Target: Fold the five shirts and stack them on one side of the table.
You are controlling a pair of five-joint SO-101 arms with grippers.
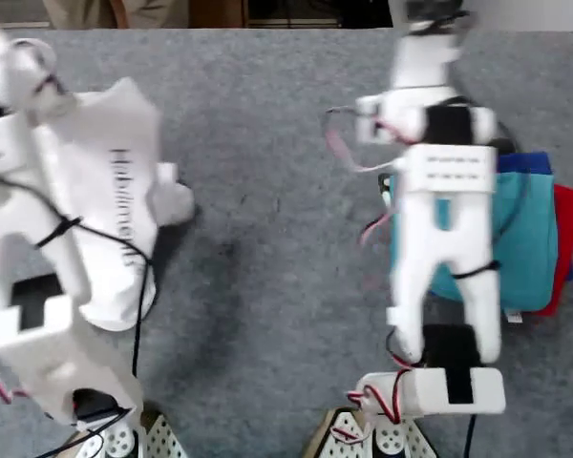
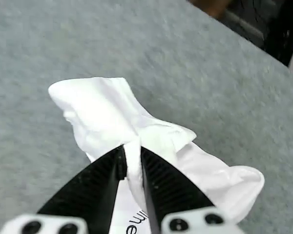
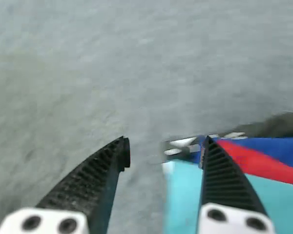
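My left gripper [image 2: 132, 168] is clamped on a pinch of the white shirt [image 2: 112, 107], which sits bunched and only partly folded on the left side of the grey table [image 1: 267, 143]. On the right side, under my right arm, a stack shows a teal shirt [image 1: 530, 248] on top, with a red shirt, a blue shirt and a dark patterned one peeking out beneath. My right gripper [image 3: 165, 146] hangs at the stack's edge, jaws apart, holding nothing. By my reckoning four are done. The white one needs finishing and moving across.
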